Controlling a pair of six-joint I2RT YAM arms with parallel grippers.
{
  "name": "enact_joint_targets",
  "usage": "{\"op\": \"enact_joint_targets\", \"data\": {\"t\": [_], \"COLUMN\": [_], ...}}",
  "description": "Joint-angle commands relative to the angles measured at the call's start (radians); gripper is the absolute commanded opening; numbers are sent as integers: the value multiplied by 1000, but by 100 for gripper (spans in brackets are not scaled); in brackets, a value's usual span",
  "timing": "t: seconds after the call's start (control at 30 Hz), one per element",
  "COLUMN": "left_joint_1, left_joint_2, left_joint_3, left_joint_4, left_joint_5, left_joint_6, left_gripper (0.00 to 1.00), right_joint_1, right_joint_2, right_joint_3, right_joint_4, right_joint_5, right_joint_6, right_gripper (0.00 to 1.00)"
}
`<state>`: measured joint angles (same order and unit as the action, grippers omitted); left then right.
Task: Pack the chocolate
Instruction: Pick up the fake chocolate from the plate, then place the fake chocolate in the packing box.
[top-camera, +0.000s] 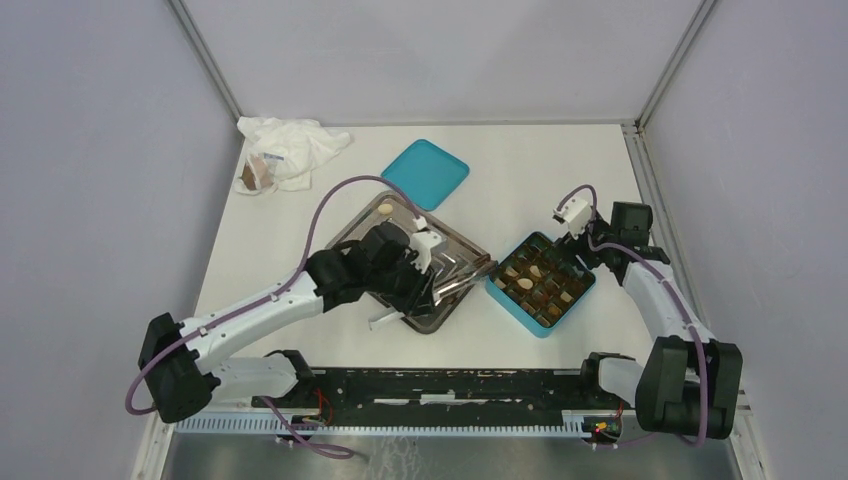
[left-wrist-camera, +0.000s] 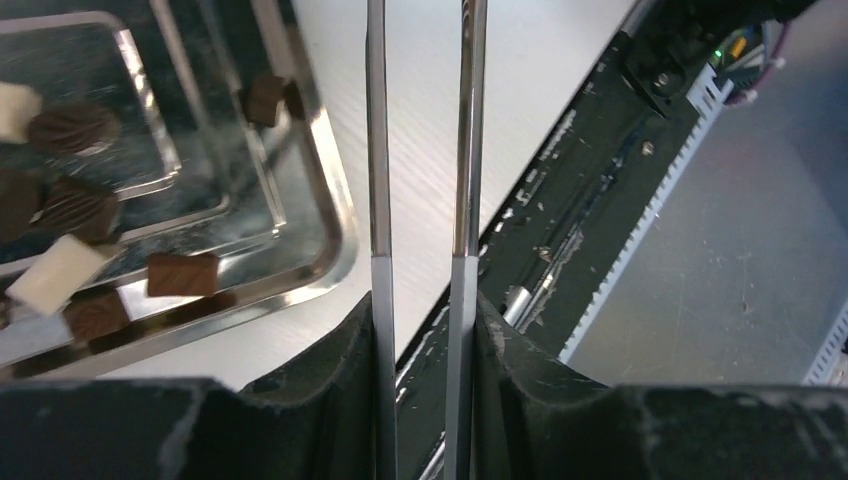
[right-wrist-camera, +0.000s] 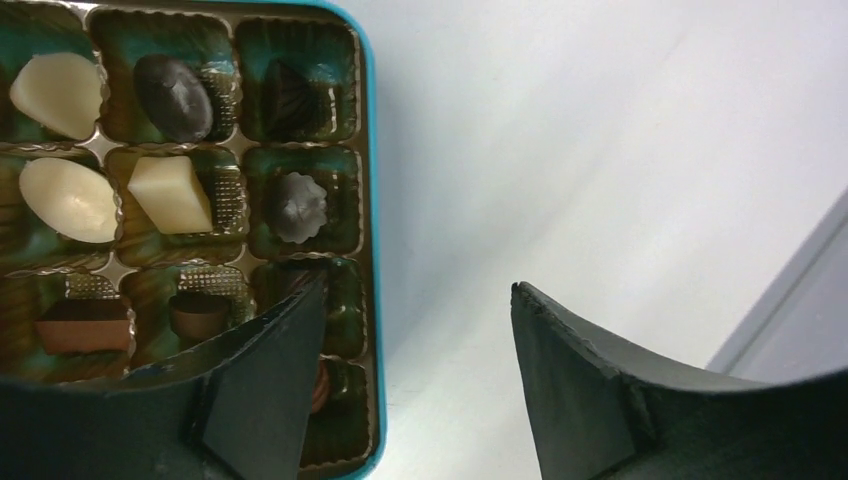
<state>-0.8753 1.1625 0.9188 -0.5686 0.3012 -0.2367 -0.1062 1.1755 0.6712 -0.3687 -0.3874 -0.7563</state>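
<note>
Right claw (right-wrist-camera: 417, 287) open, straddling teal box (right-wrist-camera: 372, 200) edge | left claw (left-wrist-camera: 422, 310) gripping one tweezers (left-wrist-camera: 378, 150) | three cream-white chocolates (right-wrist-camera: 55, 95) visible inside

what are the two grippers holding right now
Left gripper: closed on the metal tweezers.
Right gripper: open, empty, over the teal box edge.

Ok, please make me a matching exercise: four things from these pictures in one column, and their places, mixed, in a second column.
1. teal lid
2. white bag
3. teal box
4. tweezers

A. held in the left gripper
B. far left corner of the table
C. right of the steel tray, chocolates inside
D. lying flat, beyond the tray

Pairs: 1-D, 2-B, 3-C, 4-A
</note>
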Motion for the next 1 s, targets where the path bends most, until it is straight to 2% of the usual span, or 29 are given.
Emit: {"op": "enact_joint_targets", "data": {"t": [0.0, 0.2, 0.47, 0.97], "left_joint_1": [-103, -225, -310, -332], "left_joint_2": [29, 138, 262, 434], "left_joint_3": [38, 104, 188, 319], "left_joint_4": [93, 89, 105, 74], "left_joint_5": [24, -20, -48, -66], "left_joint_6": [-38, -37, -37, -4], "left_gripper": [2, 2, 2, 4], "right_joint_1": [-39, -73, -88, -88], "right_joint_2": [-58, -93, -89, -80], "right_joint_3": [0, -18, -16, -13], "right_joint_4": [51, 102, 105, 93], "right_joint_5": [-44, 5, 4, -10], "right_joint_6": [18, 61, 72, 66], "right_gripper": [75, 77, 78, 78]}}
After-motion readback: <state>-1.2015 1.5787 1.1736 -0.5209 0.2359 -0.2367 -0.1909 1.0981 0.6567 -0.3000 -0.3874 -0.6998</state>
